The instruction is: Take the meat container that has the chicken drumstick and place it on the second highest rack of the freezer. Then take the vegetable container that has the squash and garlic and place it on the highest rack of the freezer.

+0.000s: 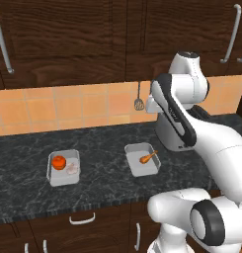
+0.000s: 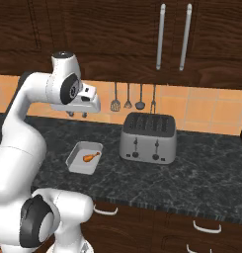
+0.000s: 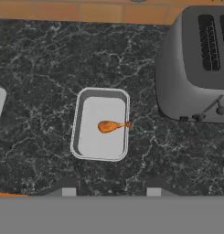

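Step one, approach phase: gripper (image 2: 76,114) hangs high above the counter (image 1: 107,143), fingers partly spread, nothing between them. Meat container (image 3: 101,124) with chicken drumstick (image 3: 113,125) sits mid-counter, midway between wall and front edge, left of the toaster (image 2: 147,138). Vegetable container (image 1: 63,167) well apart toward the left end. Next, I'd guess: straight descent, line jaws over one tray rim, pinch.

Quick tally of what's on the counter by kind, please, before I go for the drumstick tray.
Grey trays: 2, meat container, vegetable container
Food pieces: 3, chicken drumstick, squash, garlic
Toasters: 1, toaster
Total: 6
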Robot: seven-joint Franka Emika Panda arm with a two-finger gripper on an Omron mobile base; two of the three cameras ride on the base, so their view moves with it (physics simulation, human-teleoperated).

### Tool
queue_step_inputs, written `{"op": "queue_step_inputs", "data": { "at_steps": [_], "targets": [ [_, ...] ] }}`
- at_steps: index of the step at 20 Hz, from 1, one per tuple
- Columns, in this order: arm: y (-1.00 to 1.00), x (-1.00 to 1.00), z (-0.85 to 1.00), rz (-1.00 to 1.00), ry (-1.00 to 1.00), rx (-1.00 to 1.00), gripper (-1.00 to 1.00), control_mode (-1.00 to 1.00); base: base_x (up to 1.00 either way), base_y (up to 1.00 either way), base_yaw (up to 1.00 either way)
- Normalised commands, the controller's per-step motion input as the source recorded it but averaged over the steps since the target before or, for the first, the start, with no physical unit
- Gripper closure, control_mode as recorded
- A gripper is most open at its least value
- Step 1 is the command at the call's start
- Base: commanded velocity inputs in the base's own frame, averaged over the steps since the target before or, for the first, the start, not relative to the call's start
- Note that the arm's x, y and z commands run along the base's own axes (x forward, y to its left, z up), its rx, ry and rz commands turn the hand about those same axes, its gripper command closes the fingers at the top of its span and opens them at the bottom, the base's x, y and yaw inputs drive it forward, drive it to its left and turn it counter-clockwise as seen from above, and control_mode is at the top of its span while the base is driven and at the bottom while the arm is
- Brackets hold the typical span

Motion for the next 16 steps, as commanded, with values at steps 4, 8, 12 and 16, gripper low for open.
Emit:
{"op": "queue_step_inputs", "data": {
  "at_steps": [4,8,12,16],
  "targets": [
    [0.0,-0.43,-0.48,-0.04,0.0,0.0,-1.0,-1.0,0.0,0.0,0.0],
    [0.11,-0.95,-0.95,-0.12,0.0,0.0,-1.0,-1.0,0.0,0.0,0.0],
    [0.37,-0.37,-0.57,0.04,0.01,-0.05,-1.0,-1.0,0.0,0.0,0.0],
    [0.28,-0.29,-0.22,0.29,-0.01,-0.18,-1.0,-1.0,0.0,0.0,0.0]
  ]
}}
